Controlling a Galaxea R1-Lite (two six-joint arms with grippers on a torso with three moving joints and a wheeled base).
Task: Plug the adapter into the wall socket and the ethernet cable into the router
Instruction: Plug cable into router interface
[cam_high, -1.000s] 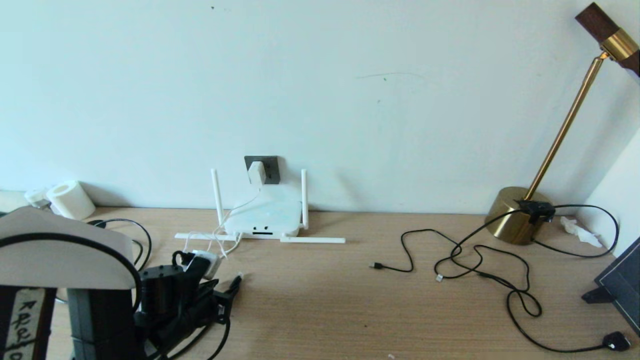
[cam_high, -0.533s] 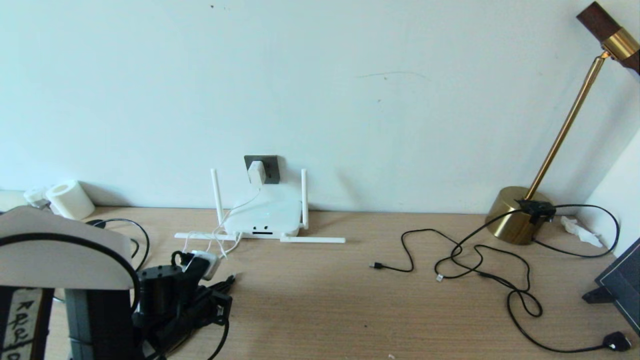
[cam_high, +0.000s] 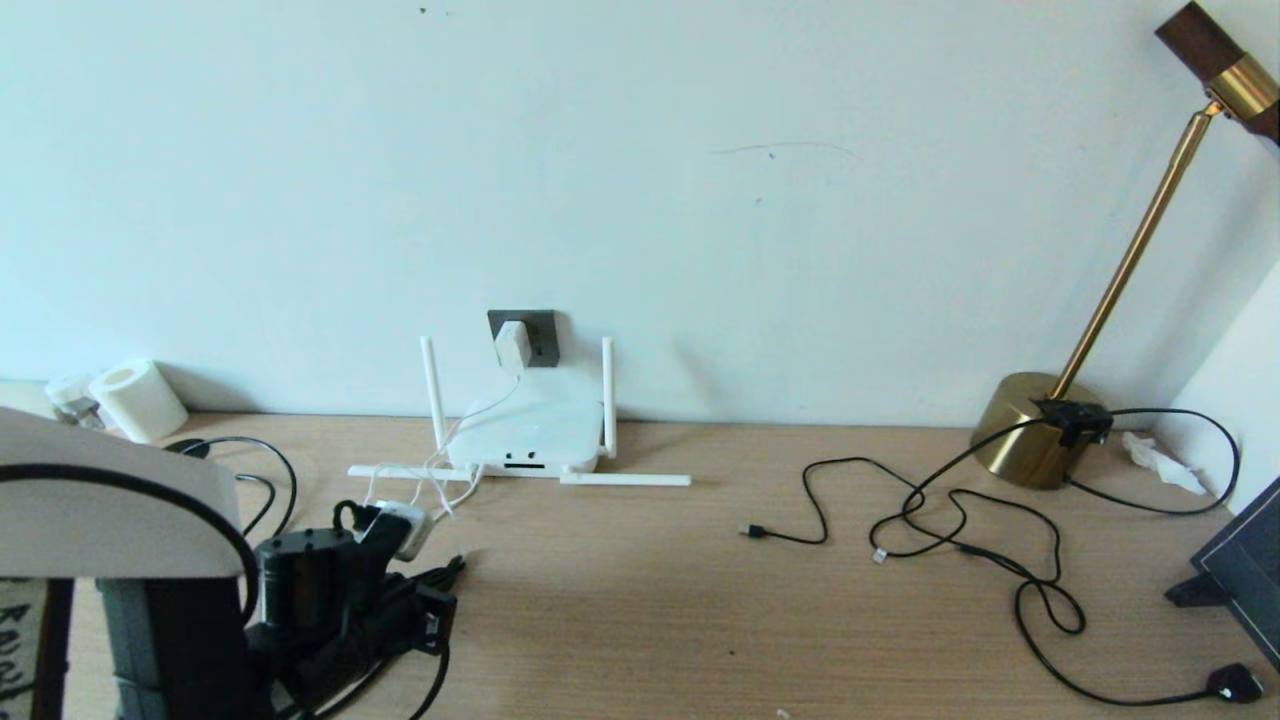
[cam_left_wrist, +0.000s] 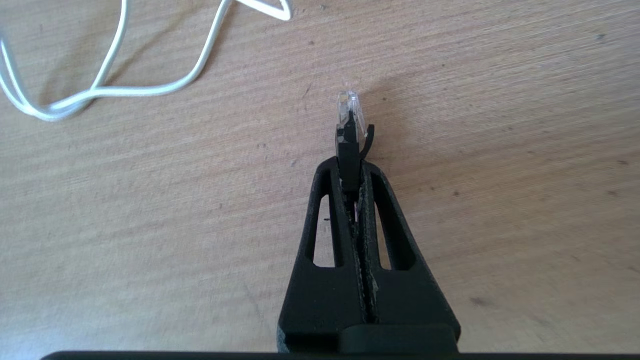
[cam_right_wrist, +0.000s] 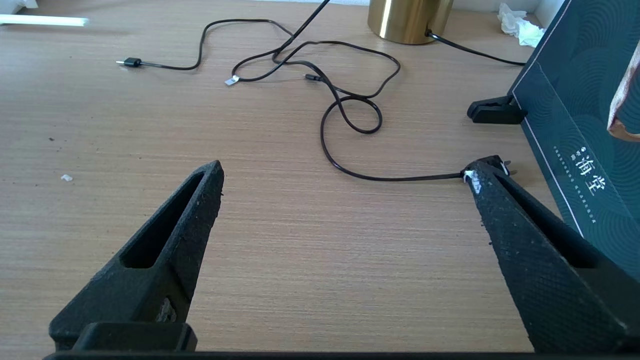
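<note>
My left pincer (cam_left_wrist: 352, 172), clamped on the ethernet cable (cam_left_wrist: 350, 130) connector, is at the lower left of the head view, in front of the router (cam_high: 525, 432). The adapter (cam_high: 512, 345) already sits in the wall socket (cam_high: 540, 335), so insertion into the router port remains. My right pincer (cam_right_wrist: 345, 175) hangs wide apart over the counter (cam_right_wrist: 280, 240).

One router (cam_high: 525, 432); four antennas (cam_high: 433, 379); one adapter (cam_high: 512, 346); one lamp (cam_high: 1040, 430).

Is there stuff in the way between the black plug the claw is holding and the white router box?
Partly. The left claw pinches the ethernet cable low over the desk. Between it and the router lie loops of thin white cord and one flat antenna. The dark ports themselves look uncovered.
</note>
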